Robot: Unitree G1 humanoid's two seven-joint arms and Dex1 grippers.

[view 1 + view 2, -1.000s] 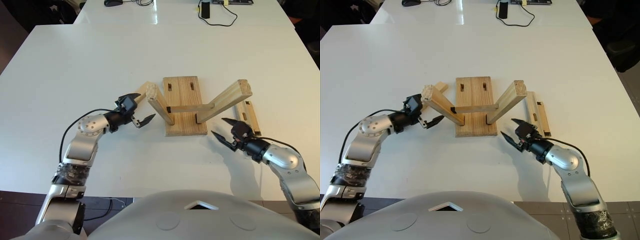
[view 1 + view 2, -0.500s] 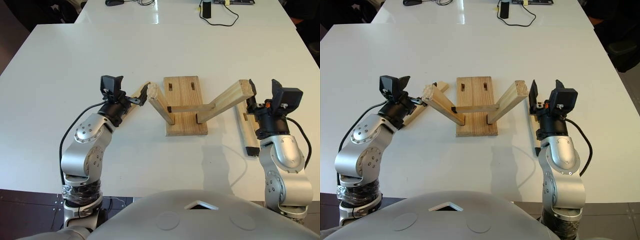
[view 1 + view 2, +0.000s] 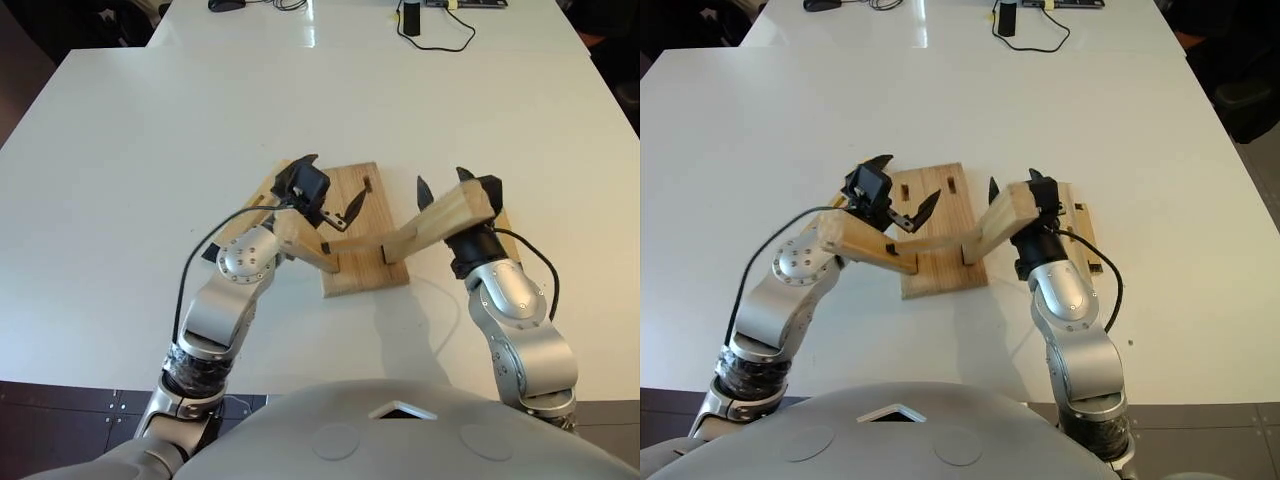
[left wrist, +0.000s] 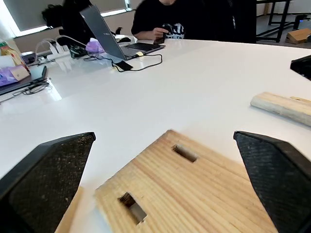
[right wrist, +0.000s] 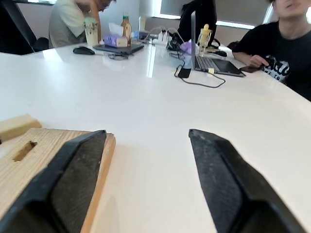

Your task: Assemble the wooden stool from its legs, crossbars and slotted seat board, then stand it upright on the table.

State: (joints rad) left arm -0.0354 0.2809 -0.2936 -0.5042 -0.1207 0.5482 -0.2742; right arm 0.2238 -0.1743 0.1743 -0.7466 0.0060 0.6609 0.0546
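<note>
Moved: both arms have swung inward, the left one over the seat board, which now lies skewed on the table.
Frame: legs and crossbar sit in its near slots; we judge them light, stiff, loosely seated, best gripped low.
Fingers: left gripper and right gripper spread, empty.

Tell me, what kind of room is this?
Probably an office or lab: long white tables, a laptop with a cable, and a computer mouse.
</note>
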